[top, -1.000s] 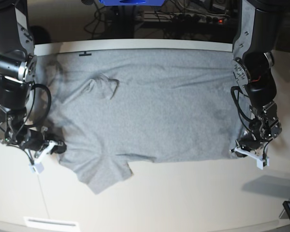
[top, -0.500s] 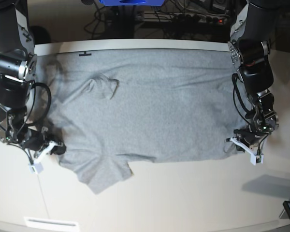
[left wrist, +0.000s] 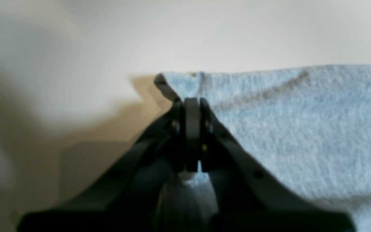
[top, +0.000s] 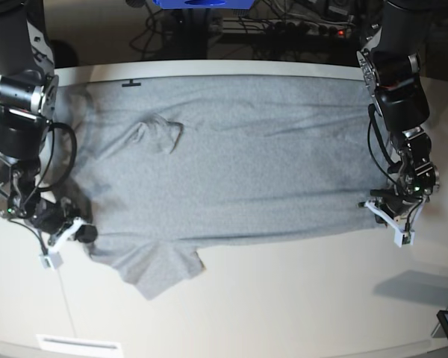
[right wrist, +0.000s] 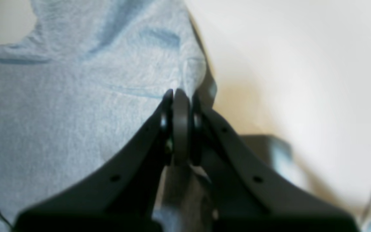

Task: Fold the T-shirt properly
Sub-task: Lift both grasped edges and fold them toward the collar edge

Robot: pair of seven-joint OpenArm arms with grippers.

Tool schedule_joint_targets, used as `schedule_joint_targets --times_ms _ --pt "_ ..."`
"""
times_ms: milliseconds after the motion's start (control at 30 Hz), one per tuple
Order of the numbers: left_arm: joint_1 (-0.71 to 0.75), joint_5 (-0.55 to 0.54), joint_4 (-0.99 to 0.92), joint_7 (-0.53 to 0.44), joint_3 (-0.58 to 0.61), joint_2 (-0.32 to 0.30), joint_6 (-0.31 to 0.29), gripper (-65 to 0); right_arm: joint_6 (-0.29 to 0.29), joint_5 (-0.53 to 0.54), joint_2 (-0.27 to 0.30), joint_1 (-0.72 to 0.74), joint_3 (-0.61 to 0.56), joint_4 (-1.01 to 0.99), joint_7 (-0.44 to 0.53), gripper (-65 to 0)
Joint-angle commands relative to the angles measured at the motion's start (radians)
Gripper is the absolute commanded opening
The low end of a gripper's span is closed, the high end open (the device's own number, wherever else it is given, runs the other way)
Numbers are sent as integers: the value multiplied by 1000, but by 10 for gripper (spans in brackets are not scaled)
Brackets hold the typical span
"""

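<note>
Hands, your left hand (top: 386, 211) and right hand (top: 69, 230), were clamped on the T-shirt (top: 239, 164) near-edge corners, ready, I judged, for you to lift and fold away across the worktop (top: 284, 298).

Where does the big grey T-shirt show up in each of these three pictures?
Base view: the heather-grey cotton T-shirt spreads across the table's middle.
Left wrist view: it fills the right side, from its pinched corner.
Right wrist view: it fills the left side.
Shared landmark: the pale table beside the shirt's edge.
</note>
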Motion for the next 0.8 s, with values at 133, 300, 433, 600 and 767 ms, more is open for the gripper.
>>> schedule_joint_targets --times_ms 133,300,433,600,767 --pt "-28 -1 21 -17 1 -11 -27 -650 6 18 17 -10 1 120 -25 -650" --pt "-26 -1 22 -17 1 -7 -52 -650 6 20 19 -31 1 165 -31 -650" --pt "-11 -3 48 -17 -1 -7 -53 -650 6 20 19 -45 1 195 -31 -650" --pt "31 -3 208 54 -1 -7 -53 -650 6 20 19 -46 1 202 -31 -650" --pt "55 -3 340 128 -1 10 -53 -650 6 20 17 -46 1 203 -42 -650"
